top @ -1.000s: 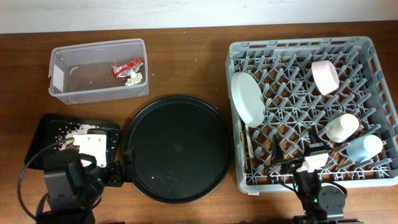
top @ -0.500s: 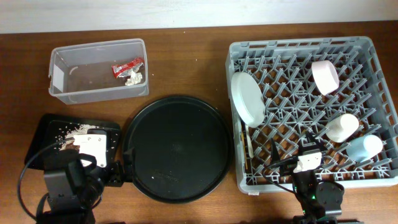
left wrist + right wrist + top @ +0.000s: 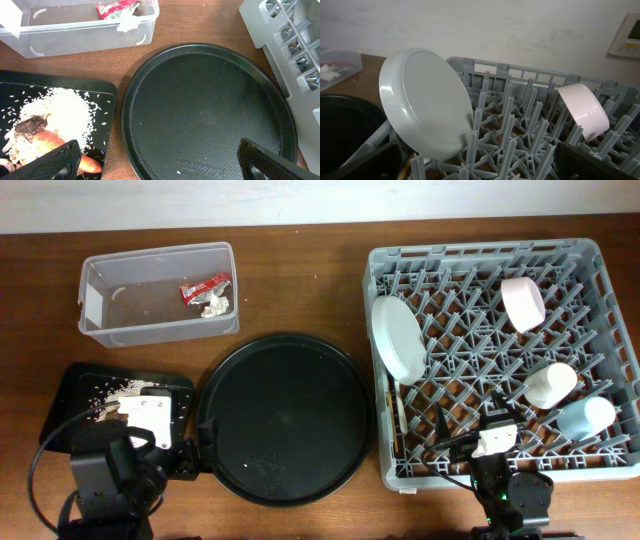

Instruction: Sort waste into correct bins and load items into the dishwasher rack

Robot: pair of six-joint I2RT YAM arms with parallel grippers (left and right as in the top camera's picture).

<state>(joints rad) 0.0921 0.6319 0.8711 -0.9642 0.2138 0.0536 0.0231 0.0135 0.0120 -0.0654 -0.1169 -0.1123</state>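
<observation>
both jaws apart: left gripper (image 3: 157, 152) over black tray (image 3: 200, 110), right gripper (image 3: 477, 152) before racked plate (image 3: 427, 100).

clear bin (image 3: 150, 305) 1 | black bin (image 3: 75, 385) 1 | round tray (image 3: 285, 420) 1 | rack (image 3: 480, 252) 1 | plate (image 3: 398, 335) 1 | cups (image 3: 522, 304) likely 3

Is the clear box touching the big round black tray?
Apart. The overhead view shows a strip of brown table between the clear box and the round black tray.

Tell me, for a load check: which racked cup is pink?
The pink cup toward the rack's far right; the white cup and pale blue cup lie nearer the front.
</observation>
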